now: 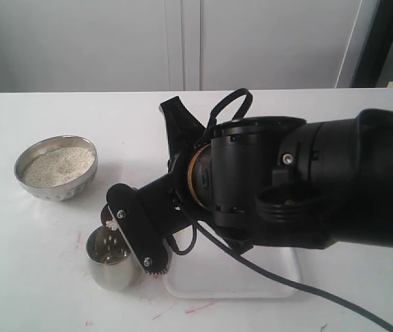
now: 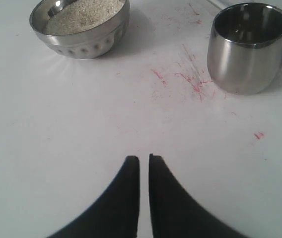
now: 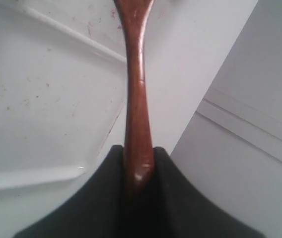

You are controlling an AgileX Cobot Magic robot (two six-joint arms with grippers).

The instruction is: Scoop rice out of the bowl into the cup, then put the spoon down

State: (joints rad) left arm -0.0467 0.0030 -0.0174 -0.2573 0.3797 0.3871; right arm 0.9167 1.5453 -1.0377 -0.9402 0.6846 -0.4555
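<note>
The steel bowl [image 1: 34,185] holds pale rice [image 1: 58,166] at the left of the table; it also shows in the left wrist view, bowl [image 2: 89,44] and rice [image 2: 81,12]. The steel cup [image 1: 110,266] stands nearer the front, and the left wrist view shows the cup [image 2: 247,54] too. My right gripper [image 1: 131,232] hangs well above and to the right of the cup, shut on the reddish-brown spoon's handle [image 3: 135,89]. The spoon's head [image 1: 111,221] is tipped over the cup's mouth with pale grains on it. My left gripper [image 2: 144,158] is partly open and empty over bare table, well short of bowl and cup.
A white tray [image 1: 252,283] lies on the table right of the cup, under my right arm. Red marks [image 2: 190,82] stain the white tabletop near the cup. A white cabinet wall runs behind the table. The left arm does not show in the exterior view.
</note>
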